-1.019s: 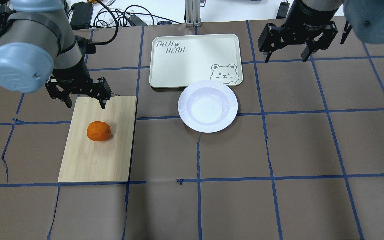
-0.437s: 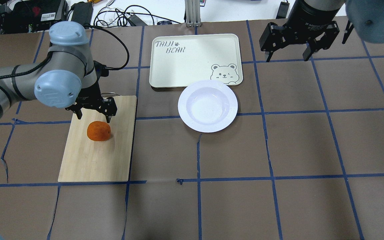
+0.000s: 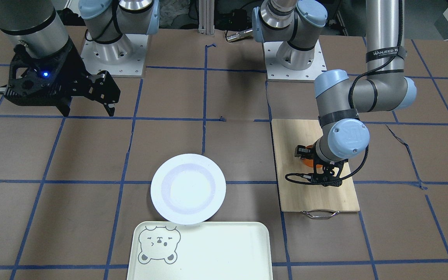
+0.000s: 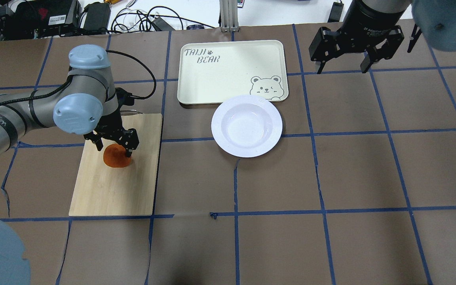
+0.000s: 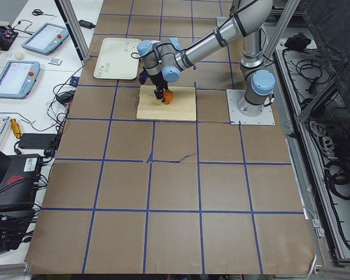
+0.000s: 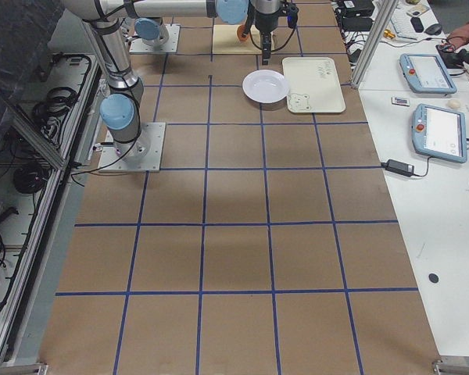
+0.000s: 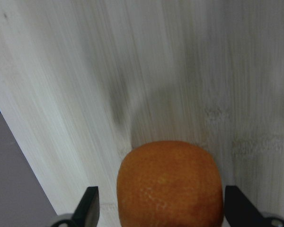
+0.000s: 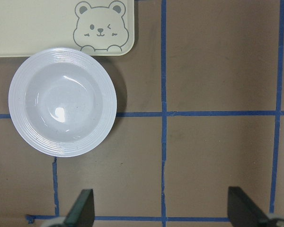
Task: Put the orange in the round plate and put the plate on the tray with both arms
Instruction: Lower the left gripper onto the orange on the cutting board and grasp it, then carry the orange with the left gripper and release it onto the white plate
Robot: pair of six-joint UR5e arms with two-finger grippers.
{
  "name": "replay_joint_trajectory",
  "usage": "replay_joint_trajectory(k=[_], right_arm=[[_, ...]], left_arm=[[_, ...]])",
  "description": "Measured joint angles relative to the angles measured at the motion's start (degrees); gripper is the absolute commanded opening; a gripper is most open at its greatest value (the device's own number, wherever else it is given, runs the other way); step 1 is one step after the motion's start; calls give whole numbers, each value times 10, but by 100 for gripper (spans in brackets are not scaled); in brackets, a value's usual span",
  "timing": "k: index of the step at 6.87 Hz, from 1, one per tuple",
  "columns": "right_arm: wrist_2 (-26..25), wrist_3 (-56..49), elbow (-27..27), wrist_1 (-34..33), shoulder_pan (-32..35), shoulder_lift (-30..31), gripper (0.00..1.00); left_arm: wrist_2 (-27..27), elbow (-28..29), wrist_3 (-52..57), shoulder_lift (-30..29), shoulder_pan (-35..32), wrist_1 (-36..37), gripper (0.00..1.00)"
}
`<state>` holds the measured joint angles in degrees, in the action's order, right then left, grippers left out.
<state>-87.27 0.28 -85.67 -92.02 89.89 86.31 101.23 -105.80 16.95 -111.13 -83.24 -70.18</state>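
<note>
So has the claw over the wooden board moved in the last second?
Yes. The left gripper has travelled from the cutting board's far edge to the orange, which its open fingers now straddle.

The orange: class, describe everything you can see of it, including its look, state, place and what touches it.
The orange is small, round and slightly squat. Its skin is bright orange and finely dimpled, and it is whole and unpeeled. It rests near the middle of the pale bamboo board, the only thing it plainly touches. The open left pincer has a finger on each side of it. The wrist view shows a clear gap at one finger, while the other sits very close.
</note>
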Motion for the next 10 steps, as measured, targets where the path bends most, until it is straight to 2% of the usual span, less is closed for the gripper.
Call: replay_joint_trajectory(k=[1, 3, 5, 8, 10], right_arm=[[1, 0, -3, 0, 0, 0, 100], [3, -1, -7, 0, -1, 0, 100], [3, -1, -12, -2, -1, -1, 100], [4, -2, -17, -6, -4, -1, 100], [5, -3, -18, -8, -5, -2, 100]], left_arm=[[-3, 1, 7, -1, 2, 1, 0], [-22, 16, 5, 5, 1, -1, 0], [-73, 83, -47, 3, -23, -43, 0], [-158, 158, -250, -19, -130, -52, 0], [-181, 167, -395, -54, -215, 38, 0]])
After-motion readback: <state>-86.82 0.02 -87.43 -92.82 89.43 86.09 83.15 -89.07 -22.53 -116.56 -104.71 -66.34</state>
